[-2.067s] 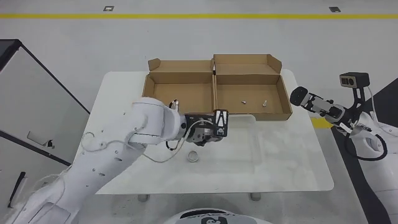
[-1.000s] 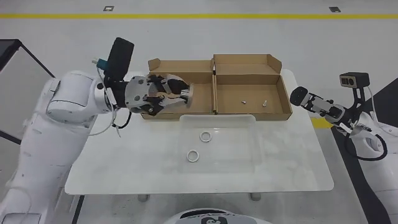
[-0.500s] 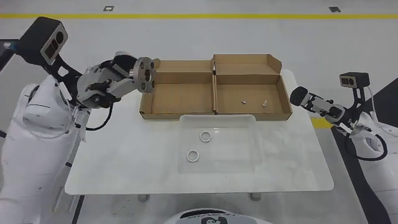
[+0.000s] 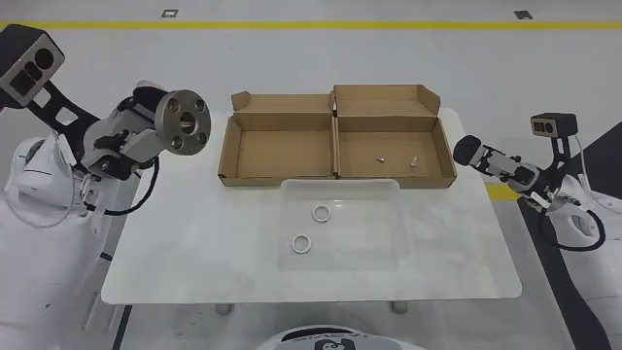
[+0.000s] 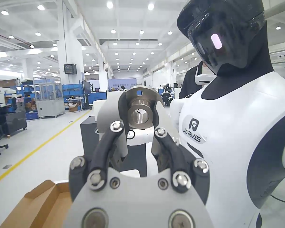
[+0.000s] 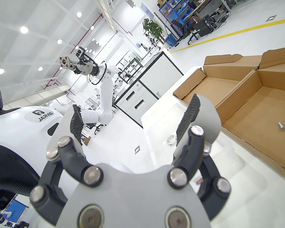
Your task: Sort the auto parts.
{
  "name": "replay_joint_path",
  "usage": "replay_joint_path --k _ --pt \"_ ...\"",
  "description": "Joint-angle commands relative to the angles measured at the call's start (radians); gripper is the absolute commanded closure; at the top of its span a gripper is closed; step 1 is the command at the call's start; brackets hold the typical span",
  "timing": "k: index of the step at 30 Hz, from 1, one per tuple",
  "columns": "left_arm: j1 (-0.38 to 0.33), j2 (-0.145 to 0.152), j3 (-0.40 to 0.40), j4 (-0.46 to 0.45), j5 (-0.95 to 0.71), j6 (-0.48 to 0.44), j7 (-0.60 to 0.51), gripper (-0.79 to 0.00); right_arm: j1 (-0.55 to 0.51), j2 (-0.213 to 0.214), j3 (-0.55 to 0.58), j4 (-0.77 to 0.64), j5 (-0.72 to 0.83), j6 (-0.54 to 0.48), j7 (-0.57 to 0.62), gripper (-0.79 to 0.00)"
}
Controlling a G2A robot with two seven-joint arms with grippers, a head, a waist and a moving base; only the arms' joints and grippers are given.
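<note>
A round metal flange (image 4: 183,122) with a hollow hub and bolt holes is held up in the air, off the table's left side, with my left gripper (image 4: 155,134) shut on it. In the left wrist view the flange (image 5: 139,113) sits between the black fingers (image 5: 109,141), hub facing the camera. My right gripper (image 4: 465,151) hangs open and empty by the table's right edge; its ribbed pads (image 6: 188,117) stand wide apart. The right wrist view shows the raised flange (image 6: 64,62) far off.
Two open cardboard boxes sit at the back of the table: the left box (image 4: 225,151) and the right box (image 4: 445,156) holding two small bolts (image 4: 381,159). A clear tray (image 4: 400,224) in front holds two white rings (image 4: 320,214).
My left arm has carried the flange from over the tray and left box up and leftward, past the table's left edge. The right arm has kept still.
</note>
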Motion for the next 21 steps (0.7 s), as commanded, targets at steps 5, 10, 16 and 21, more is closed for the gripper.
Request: replay_joint_path --k 5,10,16,21 --pt "0.001 0.000 0.000 -0.002 0.000 0.005 0.004 0.000 0.000 0.000 0.000 0.000 0.000 0.000 0.000 -0.785" --pt "0.040 -0.007 0.035 -0.074 -0.063 0.000 0.045 0.000 0.000 0.000 0.000 0.000 0.000 0.000 0.000 -0.785" --pt "0.058 -0.017 0.054 -0.099 -0.130 0.000 0.056 0.000 0.000 0.000 0.000 0.000 0.000 0.000 0.000 -0.785" --pt "0.075 -0.027 0.049 -0.104 -0.206 0.000 0.061 0.000 0.000 0.000 0.000 0.000 0.000 0.000 0.000 -0.785"
